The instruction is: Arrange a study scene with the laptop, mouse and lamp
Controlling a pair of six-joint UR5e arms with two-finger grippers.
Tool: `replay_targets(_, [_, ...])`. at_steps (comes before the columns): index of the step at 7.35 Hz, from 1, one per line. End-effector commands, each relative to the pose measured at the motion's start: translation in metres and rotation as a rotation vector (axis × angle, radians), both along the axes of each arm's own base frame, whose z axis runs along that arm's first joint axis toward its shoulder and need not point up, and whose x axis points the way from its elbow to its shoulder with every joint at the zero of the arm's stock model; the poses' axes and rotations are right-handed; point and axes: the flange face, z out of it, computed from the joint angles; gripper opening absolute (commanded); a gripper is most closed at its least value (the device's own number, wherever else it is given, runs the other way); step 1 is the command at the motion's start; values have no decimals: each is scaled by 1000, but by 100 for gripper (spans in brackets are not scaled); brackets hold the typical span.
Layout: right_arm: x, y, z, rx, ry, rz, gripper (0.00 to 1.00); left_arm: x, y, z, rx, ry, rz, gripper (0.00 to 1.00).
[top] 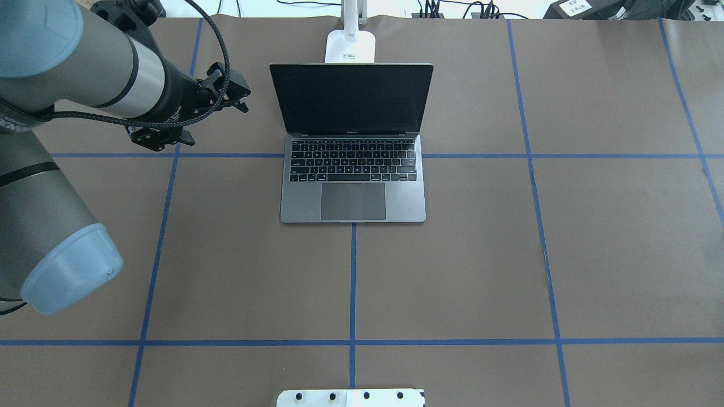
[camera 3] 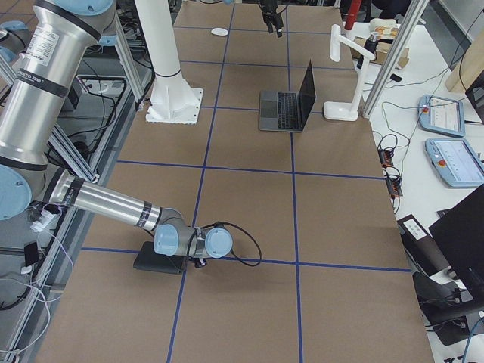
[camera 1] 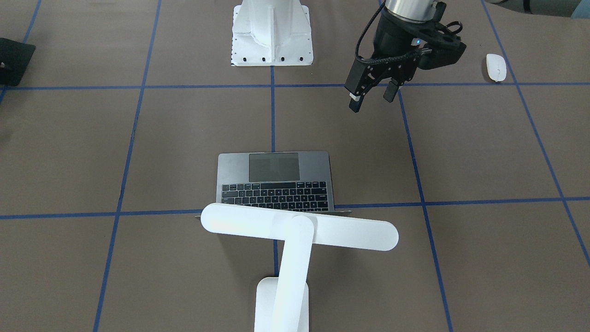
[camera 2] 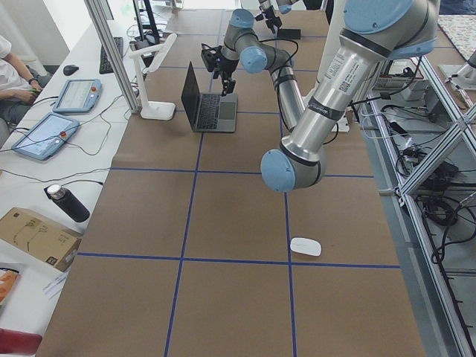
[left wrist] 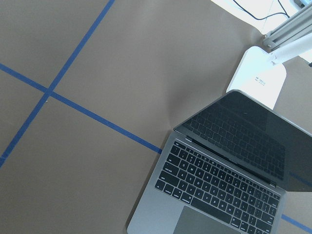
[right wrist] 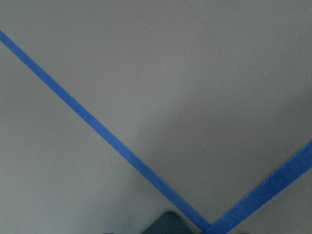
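The main danger is a poor grasp on the mouse (camera 1: 496, 67). It is smooth, low and rounded, so fingers that close too high or off centre would probably squeeze it out sideways, or push it along the bench (camera 1: 461, 152) instead of lifting it. A 2nd danger is the path to it and back. The left end effector (camera 1: 371, 102) hovers above the bench near the left side of the open laptop (camera 1: 274, 167), about level with its hinge. A careless swing of the wrist could strike the upright screen or the lamp (camera 1: 299, 228) behind it. This end effector has its 2 fingers spread wide and holds nothing. The mouse lies well apart from it, farther toward the robot's left end of the bench and closer to the robot's side. In the overhead view the mouse does not show. The laptop stands in the middle, with the lamp directly behind its screen. The right end effector (camera 3: 198, 259) is low at the other end, beside a black mat (camera 3: 155, 262), and it is mostly open.
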Motion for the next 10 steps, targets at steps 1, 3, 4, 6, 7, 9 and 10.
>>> replay_targets(1, [0,1,-1,-31,6,-2,89,1,1,-1,1,1,0,99])
replay_targets(3, [-13,-10,-9,-20,6,-30,88,2,1,1,-11,3,-6,99])
replay_targets(4, [-17,-18,-11,13,0,-47,88,2,1,1,-13,4,-6,99])
replay_targets(6, [-29,-49,-23,92,30,-69,88,4,2,2,-26,7,-10,99])
replay_targets(7, [-31,-56,-26,121,23,-85,88,6,1,4,-29,3,-9,99])
replay_targets(9, [-38,-80,-33,148,28,-152,88,6,0,5,-30,2,-9,99])
replay_targets(10, [-30,-101,-51,152,49,-182,89,7,0,6,-37,2,-12,99])
